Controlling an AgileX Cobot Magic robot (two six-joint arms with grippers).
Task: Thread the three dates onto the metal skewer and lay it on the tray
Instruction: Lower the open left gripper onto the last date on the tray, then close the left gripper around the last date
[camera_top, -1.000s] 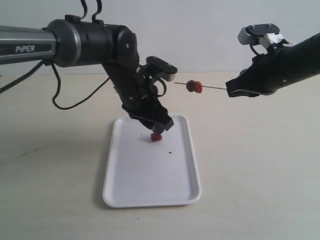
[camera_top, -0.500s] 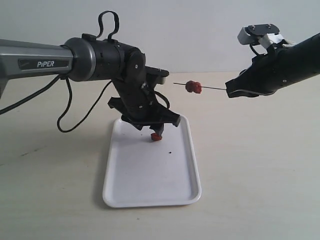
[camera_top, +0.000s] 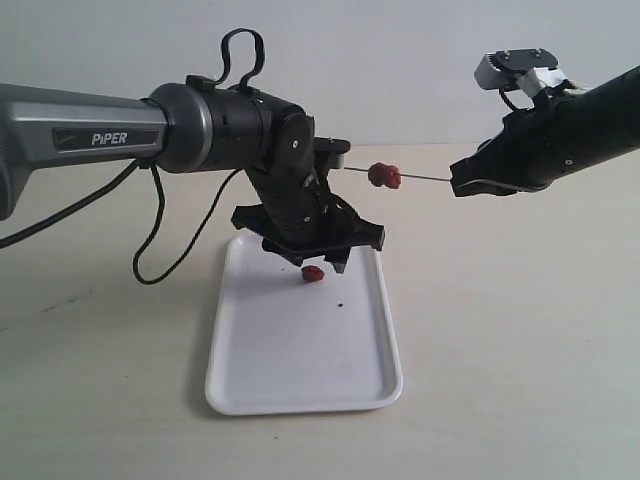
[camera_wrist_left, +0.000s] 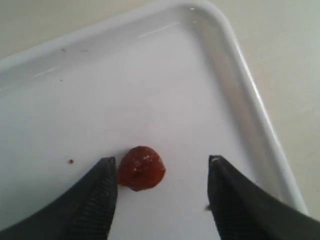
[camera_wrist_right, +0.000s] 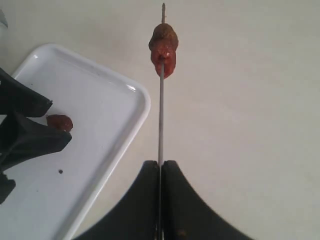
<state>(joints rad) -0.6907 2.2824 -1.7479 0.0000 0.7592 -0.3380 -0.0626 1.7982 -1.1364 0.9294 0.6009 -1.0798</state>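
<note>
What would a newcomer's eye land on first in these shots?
The thin metal skewer, held level in mid-air by the shut right gripper on the right of the exterior view, with what looks like two dates threaded near its free end. Next, the left gripper, low over the far end of the white tray, jaws open either side of one loose date.

tray (camera_top: 300, 360), plain white with one tiny dark speck (camera_wrist_left: 70, 161); dates (camera_wrist_right: 163, 44), glossy red-brown; metal skewer (camera_wrist_right: 161, 120), dark grey; tabletop (camera_top: 520, 350), pale beige.
</note>
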